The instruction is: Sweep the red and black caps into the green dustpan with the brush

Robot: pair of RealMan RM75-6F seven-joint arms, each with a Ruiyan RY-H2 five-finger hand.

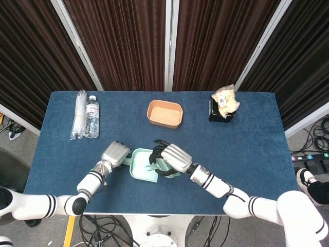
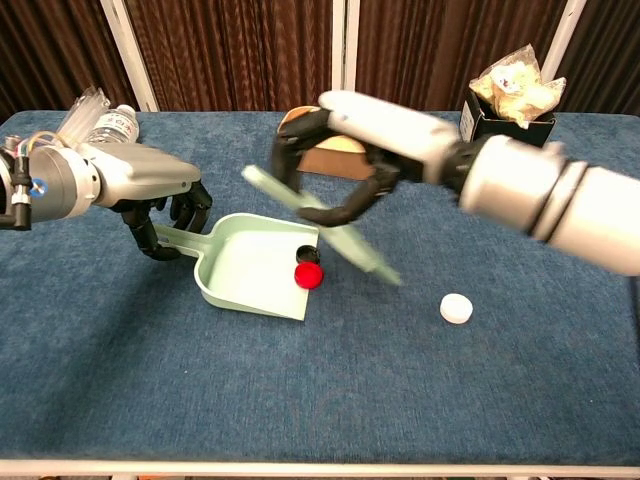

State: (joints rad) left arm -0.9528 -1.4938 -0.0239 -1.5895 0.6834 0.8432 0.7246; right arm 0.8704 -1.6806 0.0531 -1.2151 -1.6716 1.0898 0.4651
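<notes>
Three caps in all — one red cap (image 2: 308,276), one black cap (image 2: 307,255), one white cap (image 2: 456,308). One green dustpan (image 2: 240,262) and one brush (image 2: 325,228). Two robot hands over the tabletop (image 2: 150,400) — the left hand (image 2: 165,210) and the right hand (image 2: 335,160). Further back: one water bottle (image 1: 91,116), one bundle of clear plastic (image 1: 78,114) beside it, one tan bowl (image 1: 165,113), and one black box (image 1: 221,114) with one crumpled bag (image 1: 226,100) in it.
</notes>
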